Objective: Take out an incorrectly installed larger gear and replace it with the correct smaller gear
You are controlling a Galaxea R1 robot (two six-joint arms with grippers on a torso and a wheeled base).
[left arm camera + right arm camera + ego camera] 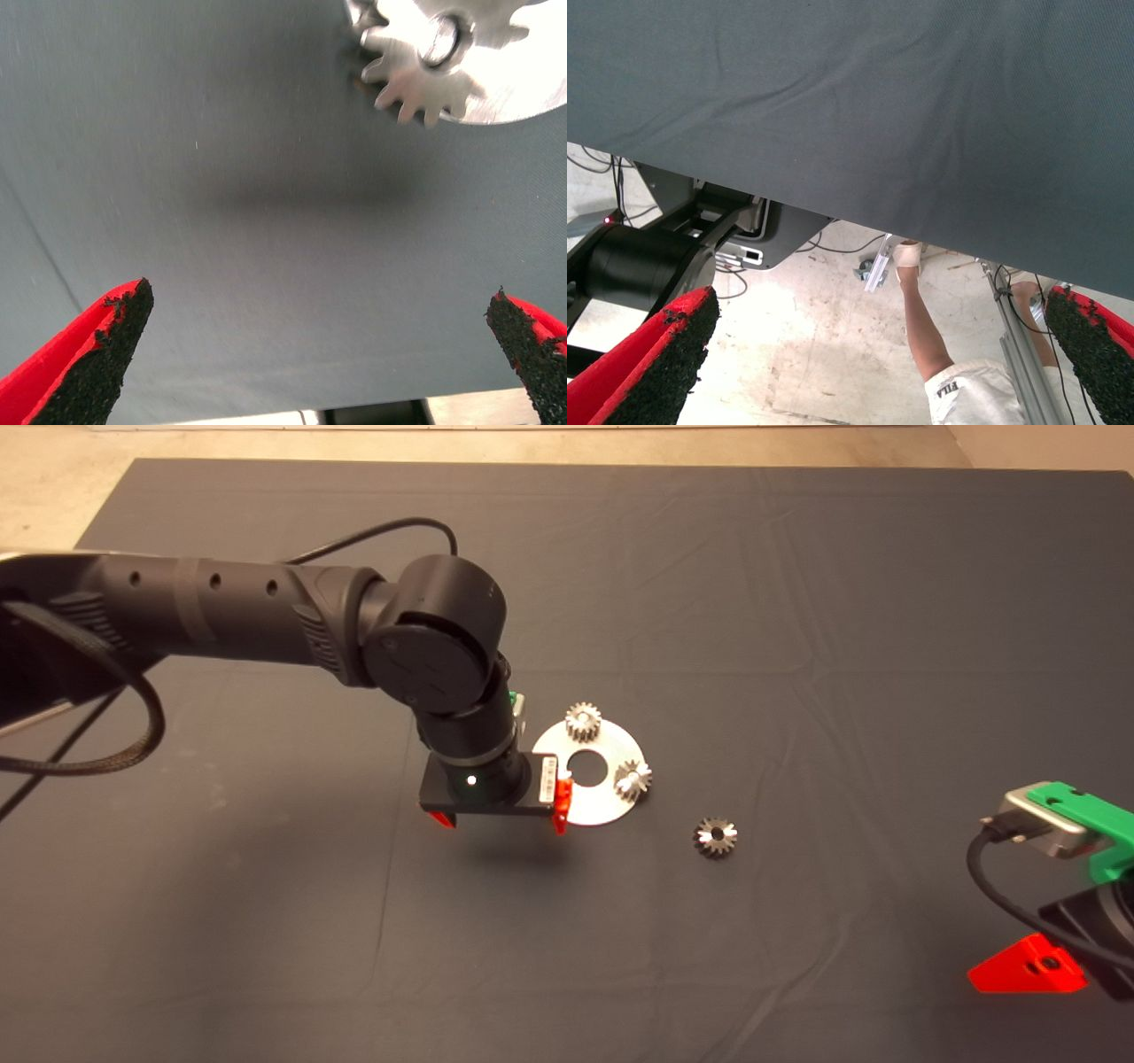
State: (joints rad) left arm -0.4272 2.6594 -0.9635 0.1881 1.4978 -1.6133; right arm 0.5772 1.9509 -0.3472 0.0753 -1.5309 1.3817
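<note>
The left hand (499, 818) hangs open over the dark mat (797, 602), fingers spread wide with nothing between them, at the near-left edge of the round silver plate (594, 802). In the left wrist view the larger gear (425, 66) sits on that plate just ahead of the open fingers and off to one side, flat, hole upward; the head view hides it behind the arm. The smaller gear (716, 837) lies loose on the surface beyond the plate, toward the right hand (1032, 970), which waits open at the lower right edge. The left hand is far nearer the larger gear.
</note>
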